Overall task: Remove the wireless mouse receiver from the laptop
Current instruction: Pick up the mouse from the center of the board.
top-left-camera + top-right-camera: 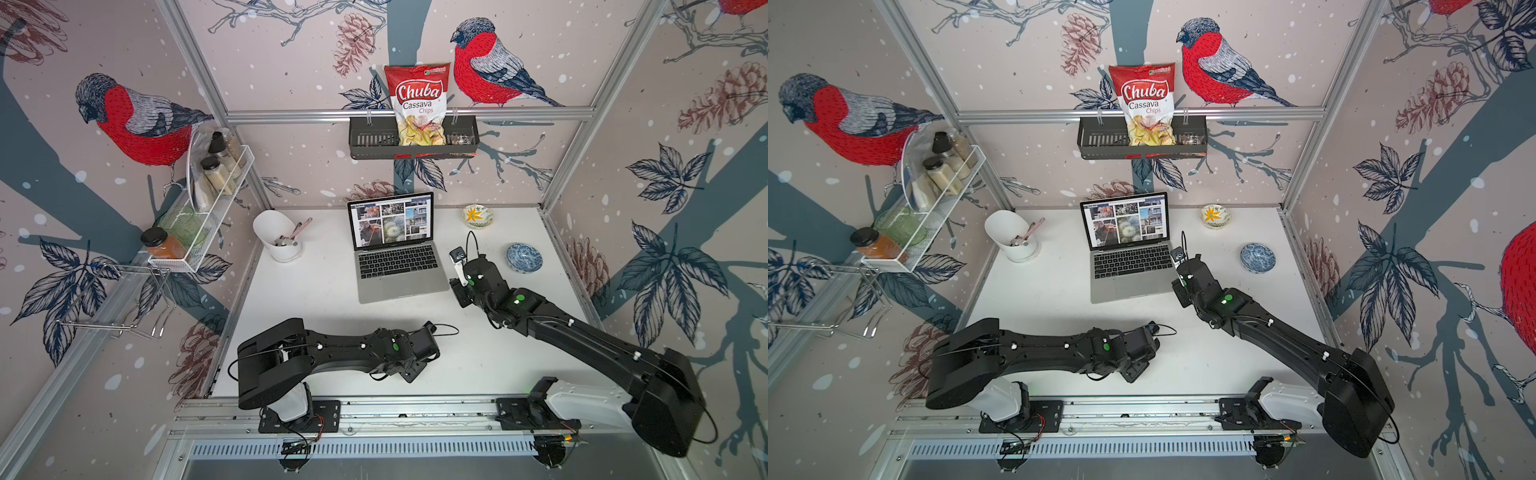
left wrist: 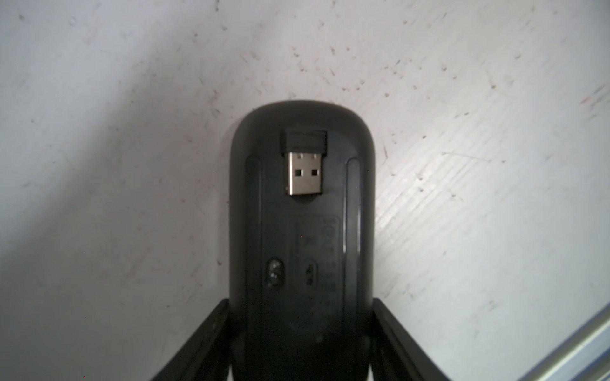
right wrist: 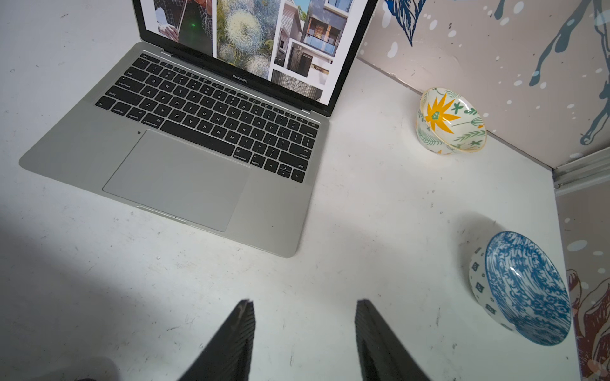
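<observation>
The black mouse lies belly-up on the white table. The wireless mouse receiver, a silver USB plug with a black cap, rests in a recess in the mouse's underside and not in the laptop. My left gripper has its two fingers pressed against the mouse's sides. The laptop stands open at the back middle, its screen showing photos. My right gripper hangs open and empty over bare table, just in front of the front right corner of the laptop.
A white cup with utensils stands left of the laptop. A flowered bowl and a blue patterned bowl sit to its right. Wall racks hold jars and a chips bag.
</observation>
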You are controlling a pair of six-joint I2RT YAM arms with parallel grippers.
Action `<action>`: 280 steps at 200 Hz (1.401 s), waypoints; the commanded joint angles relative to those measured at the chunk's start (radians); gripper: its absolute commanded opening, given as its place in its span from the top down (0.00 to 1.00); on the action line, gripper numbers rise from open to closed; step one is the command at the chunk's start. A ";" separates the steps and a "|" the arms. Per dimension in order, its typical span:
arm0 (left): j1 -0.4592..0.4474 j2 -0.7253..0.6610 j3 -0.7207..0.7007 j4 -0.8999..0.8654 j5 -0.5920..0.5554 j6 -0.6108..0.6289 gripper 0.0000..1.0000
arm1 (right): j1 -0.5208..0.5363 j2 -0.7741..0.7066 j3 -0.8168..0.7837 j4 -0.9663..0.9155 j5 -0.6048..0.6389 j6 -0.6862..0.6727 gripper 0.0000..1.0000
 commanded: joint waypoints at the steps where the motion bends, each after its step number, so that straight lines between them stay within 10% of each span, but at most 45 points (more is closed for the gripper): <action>1: -0.002 0.004 -0.009 0.038 -0.026 0.013 0.36 | -0.023 -0.015 -0.010 -0.024 -0.017 0.083 0.50; 48: -0.001 0.029 -0.017 0.143 -0.059 0.071 0.36 | -0.142 -0.136 -0.166 0.069 -0.332 0.261 0.69; 68: -0.001 0.041 -0.017 0.187 -0.057 0.116 0.36 | -0.181 -0.176 -0.230 0.125 -0.477 0.300 1.00; 164: -0.001 0.110 0.004 0.205 -0.015 0.233 0.35 | -0.233 -0.094 -0.310 0.239 -0.824 0.400 1.00; 280: 0.018 0.119 0.035 0.186 -0.018 0.263 0.35 | -0.235 -0.094 -0.453 0.288 -0.877 0.493 1.00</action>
